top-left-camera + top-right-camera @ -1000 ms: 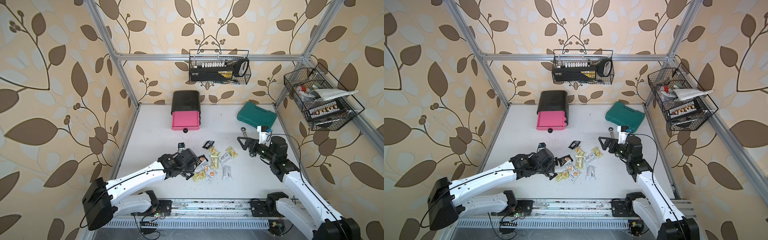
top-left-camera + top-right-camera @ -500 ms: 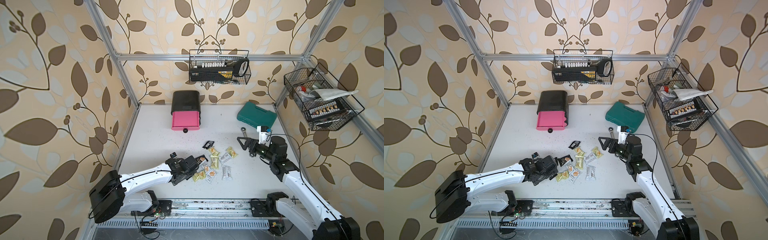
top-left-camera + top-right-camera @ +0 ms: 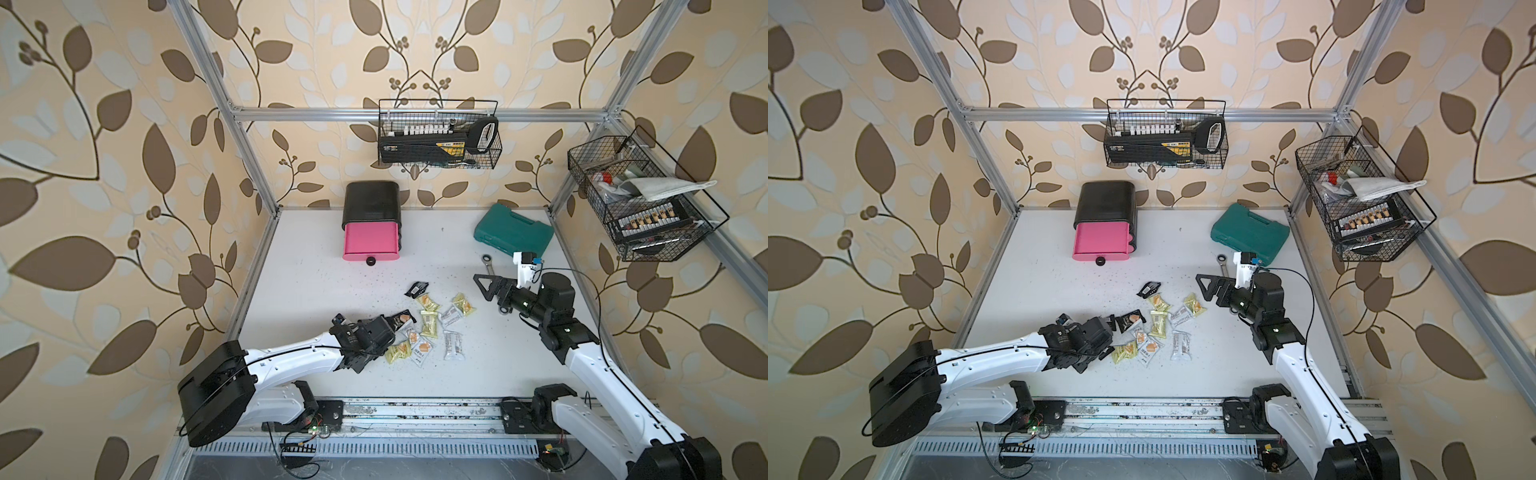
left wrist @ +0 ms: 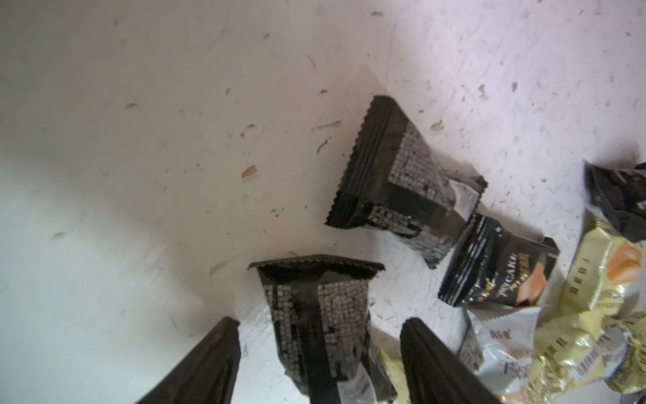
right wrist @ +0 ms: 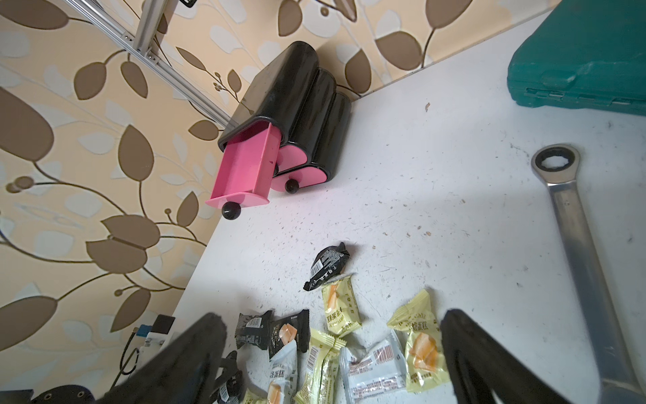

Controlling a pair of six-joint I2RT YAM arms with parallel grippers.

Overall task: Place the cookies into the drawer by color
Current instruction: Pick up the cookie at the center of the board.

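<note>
Jaws apart, the left end effector [image 4: 318,320] straddles a black crinkly cookie packet [image 4: 314,300], ready to carry it to the twelve-o'clock pink drawer [image 3: 386,255].

I count four black cookies [image 4: 395,175]: one between the jaws of my left pincer [image 4: 318,322], three ahead of it. Beside those lie four pale yellow cookies [image 3: 430,328] and four white cookies [image 3: 453,351], though overlaps blur that tally. Ahead of my right pincer [image 5: 332,316]: one cabinet [image 5: 307,105] of three drawers [image 5: 244,168], one wrench [image 5: 573,224], one teal case [image 5: 576,59]. Two wire baskets [image 3: 436,101] hang well beyond both pincers.
</note>
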